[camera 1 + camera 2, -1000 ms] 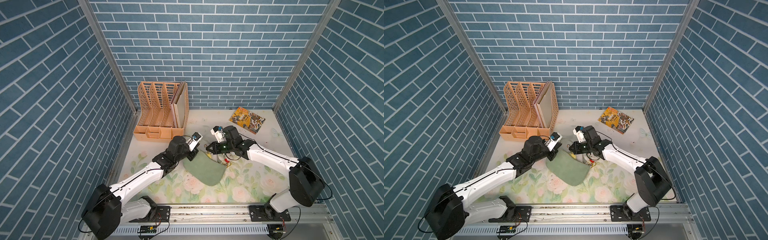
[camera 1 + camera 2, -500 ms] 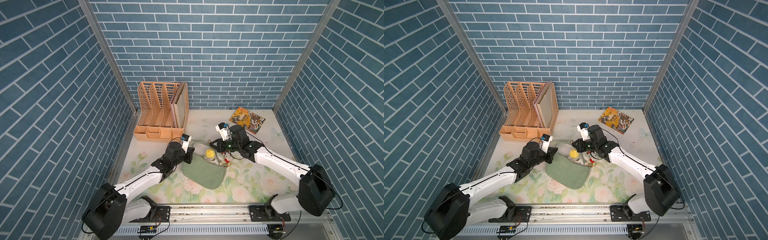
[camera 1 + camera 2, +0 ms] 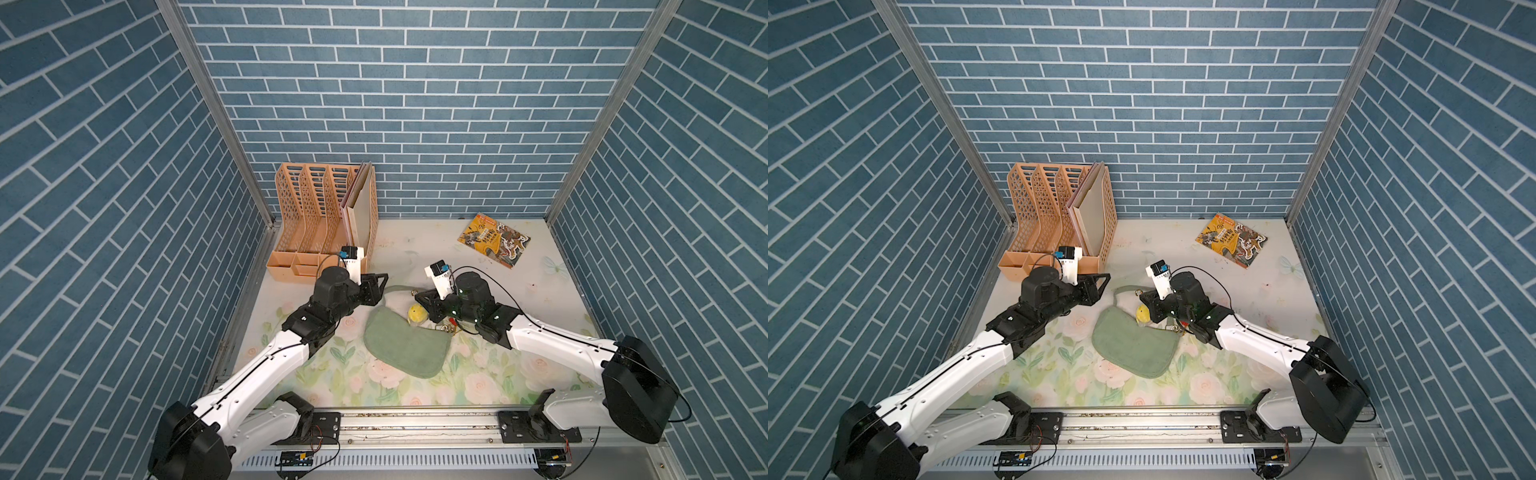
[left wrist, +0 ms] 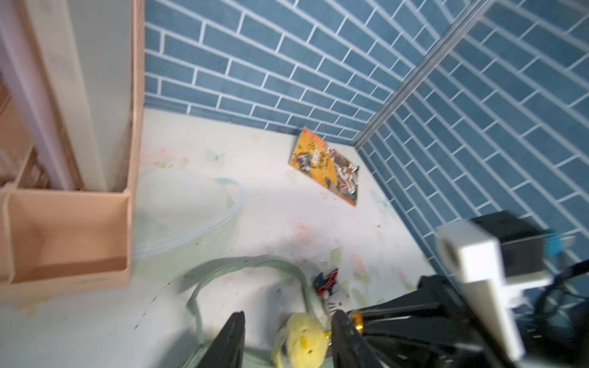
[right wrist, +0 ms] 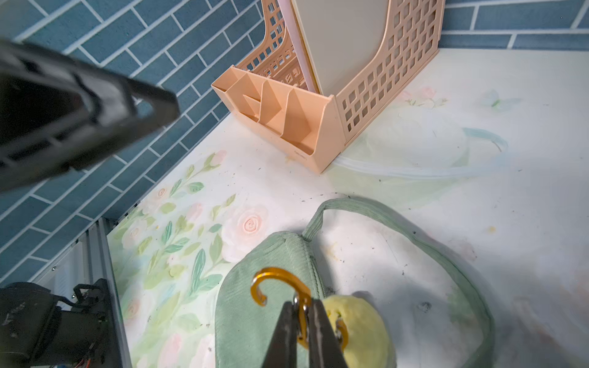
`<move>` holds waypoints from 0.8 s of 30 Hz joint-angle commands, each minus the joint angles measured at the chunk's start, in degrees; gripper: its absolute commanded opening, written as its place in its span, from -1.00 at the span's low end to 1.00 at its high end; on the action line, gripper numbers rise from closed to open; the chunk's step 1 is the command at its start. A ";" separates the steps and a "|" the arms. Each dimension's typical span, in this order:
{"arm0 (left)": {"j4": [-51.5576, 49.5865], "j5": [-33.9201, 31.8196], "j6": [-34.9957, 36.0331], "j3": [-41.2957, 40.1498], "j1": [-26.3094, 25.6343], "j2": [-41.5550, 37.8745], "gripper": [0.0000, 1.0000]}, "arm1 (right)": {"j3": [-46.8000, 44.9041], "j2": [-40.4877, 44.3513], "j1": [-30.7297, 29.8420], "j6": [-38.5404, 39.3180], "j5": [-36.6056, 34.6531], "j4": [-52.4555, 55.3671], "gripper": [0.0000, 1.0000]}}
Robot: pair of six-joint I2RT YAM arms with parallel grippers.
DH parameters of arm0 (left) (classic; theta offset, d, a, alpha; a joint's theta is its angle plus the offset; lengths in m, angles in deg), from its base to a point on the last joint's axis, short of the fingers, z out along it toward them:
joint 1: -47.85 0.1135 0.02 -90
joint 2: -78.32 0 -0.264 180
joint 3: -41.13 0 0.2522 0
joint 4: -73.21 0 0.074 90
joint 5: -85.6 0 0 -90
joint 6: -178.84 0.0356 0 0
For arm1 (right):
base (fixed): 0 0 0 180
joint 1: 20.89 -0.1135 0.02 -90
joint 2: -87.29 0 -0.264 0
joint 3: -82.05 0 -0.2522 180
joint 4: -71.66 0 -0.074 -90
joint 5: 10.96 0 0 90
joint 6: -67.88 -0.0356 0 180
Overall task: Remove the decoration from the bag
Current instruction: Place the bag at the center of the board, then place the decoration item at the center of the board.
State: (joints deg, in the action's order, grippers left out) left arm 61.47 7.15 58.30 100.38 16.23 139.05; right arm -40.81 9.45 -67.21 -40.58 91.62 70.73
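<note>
The sage-green bag (image 3: 405, 345) (image 3: 1131, 345) lies flat on the floral mat, its thin strap (image 5: 376, 210) looping toward the back. My right gripper (image 5: 301, 321) (image 3: 417, 296) is shut on a gold clasp (image 5: 277, 280) at the bag's upper edge, beside a yellow plush (image 3: 417, 314) (image 5: 357, 328). The decoration (image 4: 331, 293), a small white cat with red, lies next to the strap under that gripper's body. My left gripper (image 4: 287, 337) (image 3: 380, 286) hangs open over the strap's far end, holding nothing. In the left wrist view the yellow plush shows between its fingers (image 4: 232, 341).
A peach file organizer (image 3: 324, 224) with folders stands at the back left, close behind my left gripper. A yellow picture book (image 3: 493, 240) lies at the back right. Blue brick walls enclose three sides, and a metal rail (image 3: 415, 424) runs along the front.
My left gripper has opened and drawn back from the bag's top edge toward the organizer, uncovering the yellow plush. The right gripper stays shut on the clasp, shifted slightly.
</note>
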 commanded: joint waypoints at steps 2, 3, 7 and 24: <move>-2.12 8.86 -6.10 5.58 -3.47 5.71 -0.05 | 0.57 0.87 -1.18 5.31 -2.90 -5.34 -1.00; -2.32 9.97 -6.41 6.17 -3.61 6.99 -0.08 | 0.81 0.79 -1.25 5.63 -2.57 -5.38 -1.00; -3.73 11.61 -6.55 7.33 -3.72 8.63 -0.12 | 1.49 0.69 -1.40 6.20 -1.89 -5.52 -1.00; -3.59 13.62 -6.82 5.89 -4.28 10.52 -0.29 | 4.35 -0.84 -1.90 7.34 -0.97 -3.85 -1.00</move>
State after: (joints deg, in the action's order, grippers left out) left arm 58.69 20.72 50.06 105.32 12.26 148.86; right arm -38.14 8.84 -68.53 -35.12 90.31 67.40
